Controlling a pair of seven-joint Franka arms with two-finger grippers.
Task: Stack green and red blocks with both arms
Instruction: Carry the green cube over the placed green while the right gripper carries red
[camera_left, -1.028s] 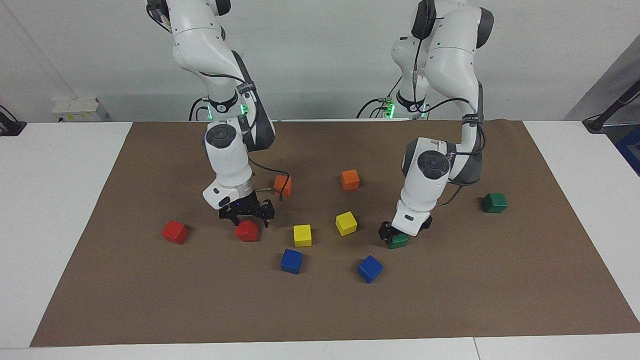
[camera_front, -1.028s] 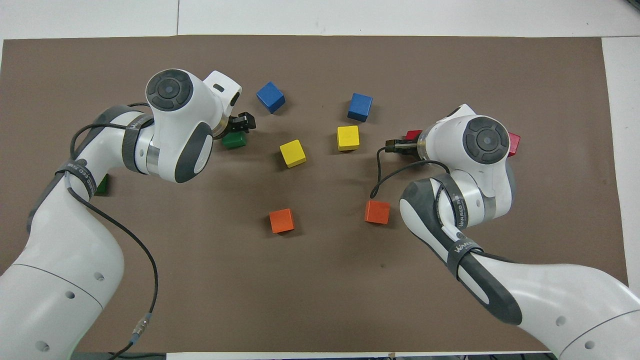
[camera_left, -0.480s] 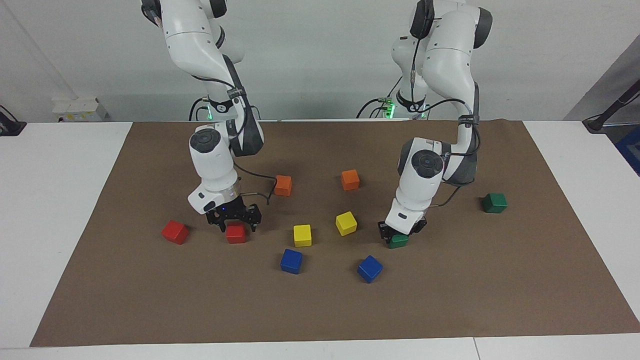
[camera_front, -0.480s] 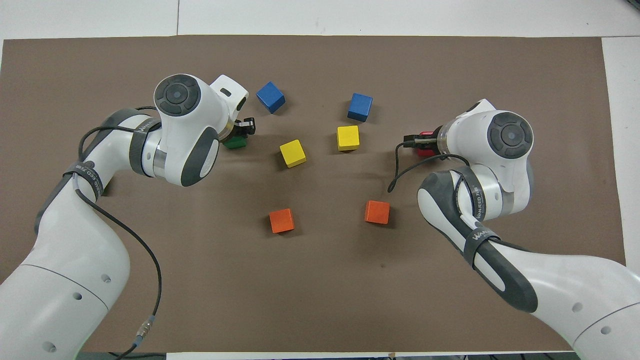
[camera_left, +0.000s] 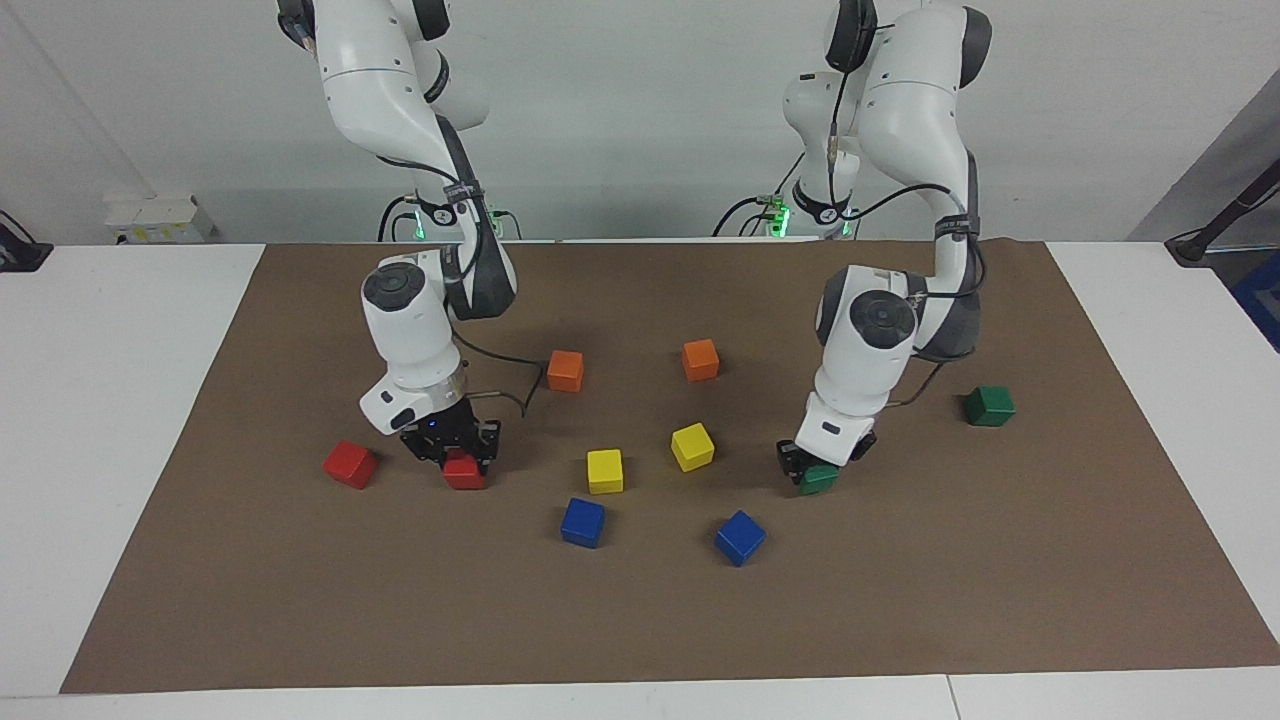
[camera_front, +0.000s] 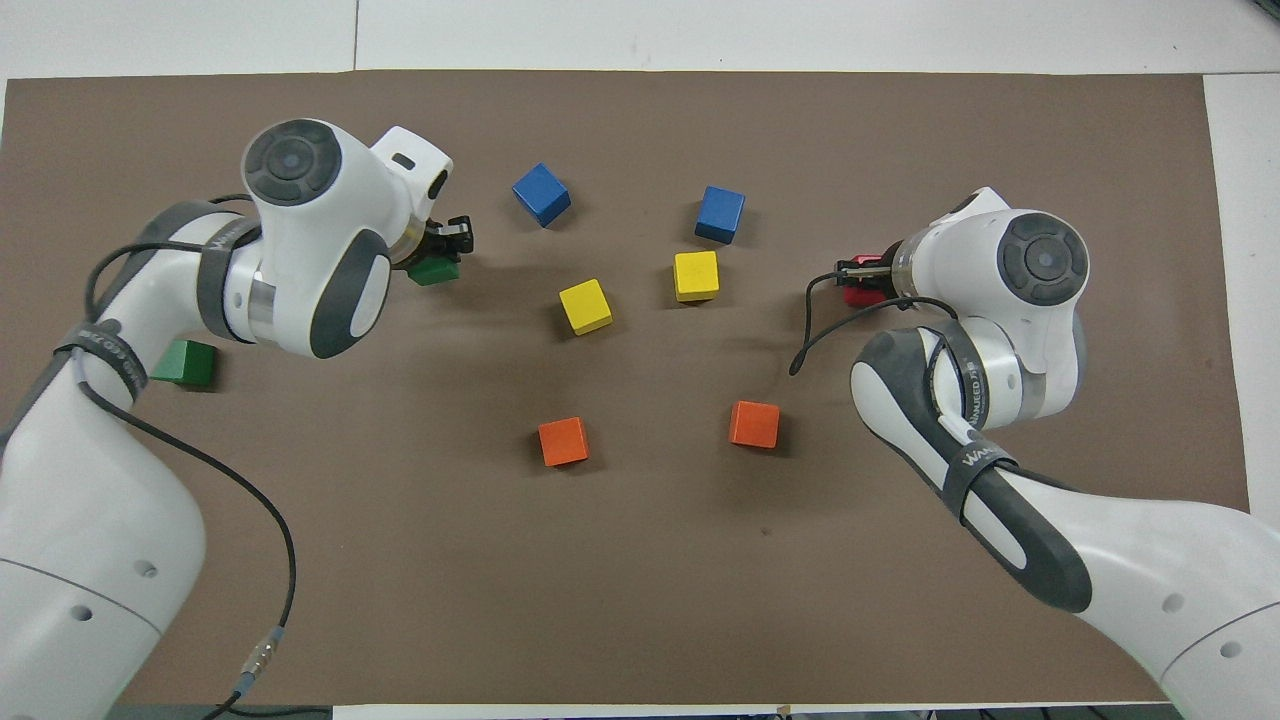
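My right gripper (camera_left: 457, 457) is shut on a red block (camera_left: 466, 474) low over the brown mat, beside a second red block (camera_left: 350, 464) that lies toward the right arm's end of the table. In the overhead view this gripper (camera_front: 858, 279) and its red block (camera_front: 857, 294) show, while the second red block is hidden under the arm. My left gripper (camera_left: 811, 467) is shut on a green block (camera_left: 821, 482), also low over the mat. The same gripper (camera_front: 446, 250) and green block (camera_front: 433, 272) show from above. Another green block (camera_left: 989, 405) (camera_front: 185, 362) lies toward the left arm's end.
Between the two grippers lie two yellow cubes (camera_left: 604, 470) (camera_left: 692, 446). Two blue cubes (camera_left: 582, 522) (camera_left: 739, 537) lie farther from the robots, and two orange cubes (camera_left: 565, 370) (camera_left: 700, 359) nearer to them. The brown mat (camera_left: 950, 600) covers the white table.
Both grippers have closed on their blocks. The right one has moved its red block toward the other red block. The left one has shifted its green block toward the left arm's end.
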